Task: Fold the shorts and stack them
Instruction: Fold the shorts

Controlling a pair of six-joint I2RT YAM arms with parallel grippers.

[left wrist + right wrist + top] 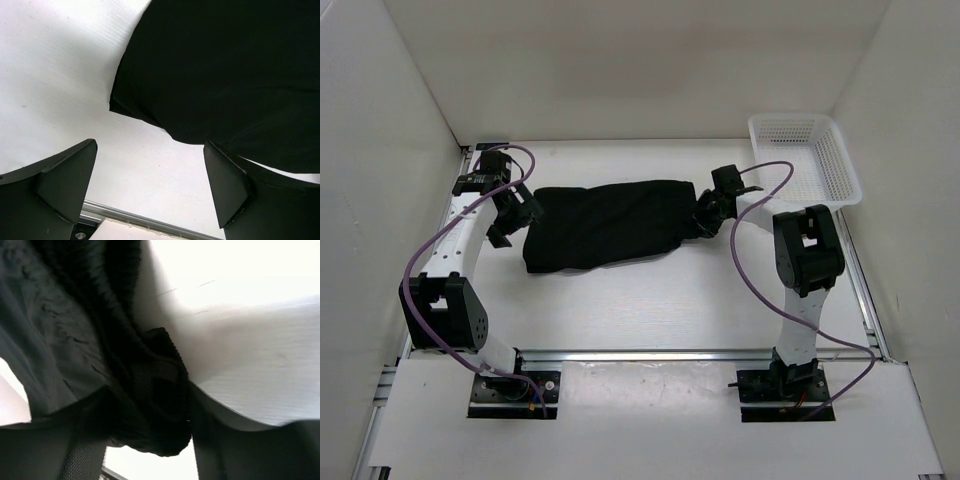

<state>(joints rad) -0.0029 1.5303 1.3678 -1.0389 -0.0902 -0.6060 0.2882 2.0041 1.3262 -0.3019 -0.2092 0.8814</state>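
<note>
The shorts point(605, 225) lie flat across the middle of the table point(620, 310) as one long black bundle running left to right, with the right end drawn into a narrow bunch. The right gripper point(705, 214) is positioned at that bunched end and is closing on it. In the right wrist view the shorts point(145, 375) appear as thick ribbed cloth gathered into a wad, and the right gripper point(150, 432) has its fingers point(82, 455) closing around the wad. The left gripper point(515, 212) is positioned at the left end of the shorts, well above the table. In the left wrist view the left gripper point(150, 147) is spread wide with nothing grasped: bare table surface shows between its fingers point(67, 182). The shorts point(225, 75) fill the upper right of that view, with one corner of the cloth just ahead of the fingertips. A white mesh basket point(845, 175) stands at the far right corner of the table, well apart from the shorts.
</note>
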